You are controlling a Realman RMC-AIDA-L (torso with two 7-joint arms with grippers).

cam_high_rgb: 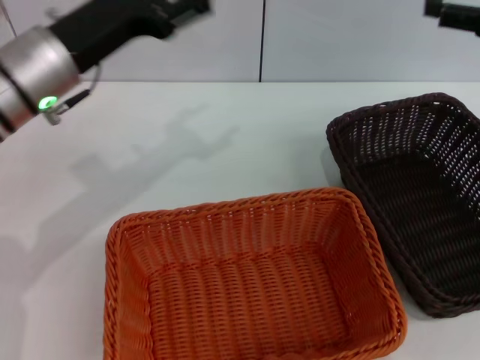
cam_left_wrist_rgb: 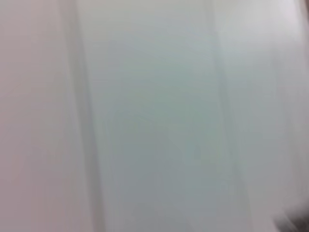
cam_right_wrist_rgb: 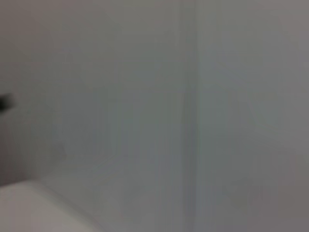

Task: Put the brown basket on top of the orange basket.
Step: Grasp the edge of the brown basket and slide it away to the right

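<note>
Nothing is stacked yet: the brown basket (cam_high_rgb: pixel 420 199) sits on the white counter (cam_high_rgb: pixel 187 150) out at about three o'clock in the head view, and the orange basket (cam_high_rgb: pixel 251 281) sits at about six o'clock, nearest the robot. The two sit just beside each other, the brown one's near corner by the orange one's right rim, whether touching or a hair apart I cannot tell. Both are upright, mouths up, and nothing shows inside either. So by my read the whole job is left: grasp the brown basket, lift it, carry it over and set it down on the orange one. The left arm (cam_high_rgb: pixel 45 64) reaches in high at ten to eleven o'clock, with a green light glowing on its silver wrist collar, and it runs off the top edge, so the left tool itself is partly out of sight. At one o'clock only a dark sliver of the right arm (cam_high_rgb: pixel 454 15) pokes in at the top corner; its tool is cut off as well. So released or clenched, I cannot tell for either tool. The wrist views give no help: both show only pale, smeared wall with a faint vertical seam, and no basket. The brown basket's right side and the orange basket's near edge also run out of the head view.
</note>
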